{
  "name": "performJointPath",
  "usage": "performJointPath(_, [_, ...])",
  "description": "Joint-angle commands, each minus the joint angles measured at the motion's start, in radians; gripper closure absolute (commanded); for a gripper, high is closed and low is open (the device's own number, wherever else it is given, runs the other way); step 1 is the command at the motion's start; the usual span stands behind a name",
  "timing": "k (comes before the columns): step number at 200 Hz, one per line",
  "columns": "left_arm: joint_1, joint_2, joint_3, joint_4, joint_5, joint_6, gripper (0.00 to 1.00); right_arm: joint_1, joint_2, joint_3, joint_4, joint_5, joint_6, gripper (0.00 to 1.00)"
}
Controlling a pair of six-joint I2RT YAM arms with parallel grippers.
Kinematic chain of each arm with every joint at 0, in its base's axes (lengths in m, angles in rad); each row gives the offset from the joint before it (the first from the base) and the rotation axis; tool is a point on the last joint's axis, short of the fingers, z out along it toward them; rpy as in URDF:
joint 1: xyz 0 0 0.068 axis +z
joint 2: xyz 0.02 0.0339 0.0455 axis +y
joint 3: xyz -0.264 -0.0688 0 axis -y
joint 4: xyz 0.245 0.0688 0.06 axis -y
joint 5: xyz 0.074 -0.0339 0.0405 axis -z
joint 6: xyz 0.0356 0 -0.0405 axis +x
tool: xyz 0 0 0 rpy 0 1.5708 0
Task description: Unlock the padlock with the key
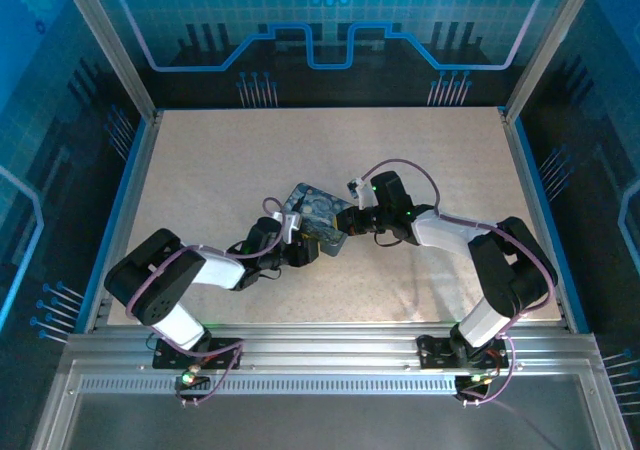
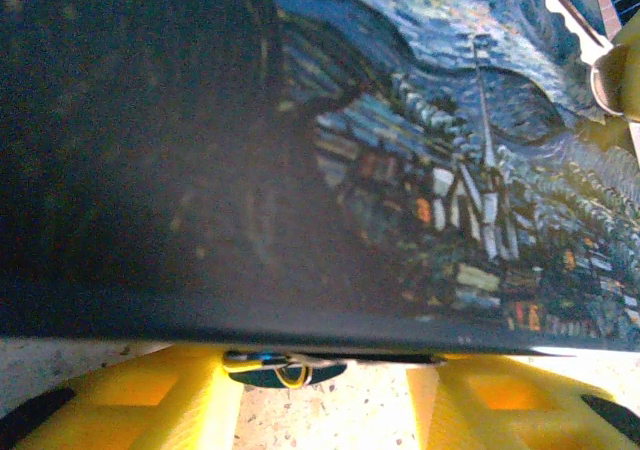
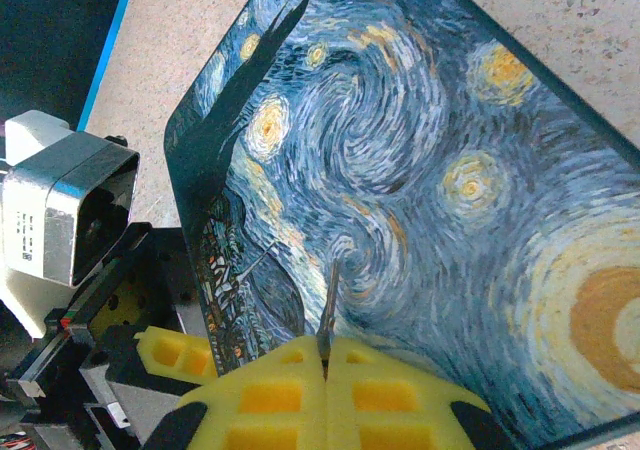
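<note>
In the left wrist view a small dark, silvery padlock [image 2: 285, 367] hangs under the front edge of the blue swirly-painted tin [image 2: 400, 170]. My left gripper [image 2: 325, 395] is open. Its yellow fingers [image 2: 150, 400] stand to either side of the padlock, the left one almost touching it. My right gripper [image 3: 325, 355] is shut on the key [image 3: 329, 300], whose thin blade sticks out over the tin's lid [image 3: 420, 150]. The key [image 2: 575, 25] also appears at the top right of the left wrist view, over the lid. From above, both grippers meet at the tin [image 1: 312, 210], left gripper [image 1: 300, 248] at its near edge, right gripper [image 1: 350, 220] at its right.
The tin lies mid-table on the speckled beige tabletop [image 1: 450, 150]. The left arm's wrist camera housing [image 3: 60, 220] sits just left of the tin in the right wrist view. Metal frame posts [image 1: 105, 40] and blue walls enclose the table.
</note>
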Motion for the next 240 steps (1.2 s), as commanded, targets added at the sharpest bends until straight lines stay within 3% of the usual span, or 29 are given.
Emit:
performJointPath(1, [-0.008,0.021,0.023,0.030,0.024,-0.031,0.54,0.026,0.038,-0.010,-0.107,0.027,-0.008,1.00])
performJointPath(120, [-0.009,0.020,0.029,0.045,0.020,-0.094,0.68,0.029,-0.005,-0.022,-0.073,0.028,-0.025,1.00])
performJointPath(193, [-0.011,0.004,0.042,0.017,0.083,-0.186,0.68,0.036,-0.249,-0.099,-0.070,0.163,-0.131,1.00])
performJointPath(240, [-0.022,-0.037,0.066,-0.050,0.099,-0.220,0.70,0.118,-0.382,-0.232,-0.044,0.244,-0.205,1.00])
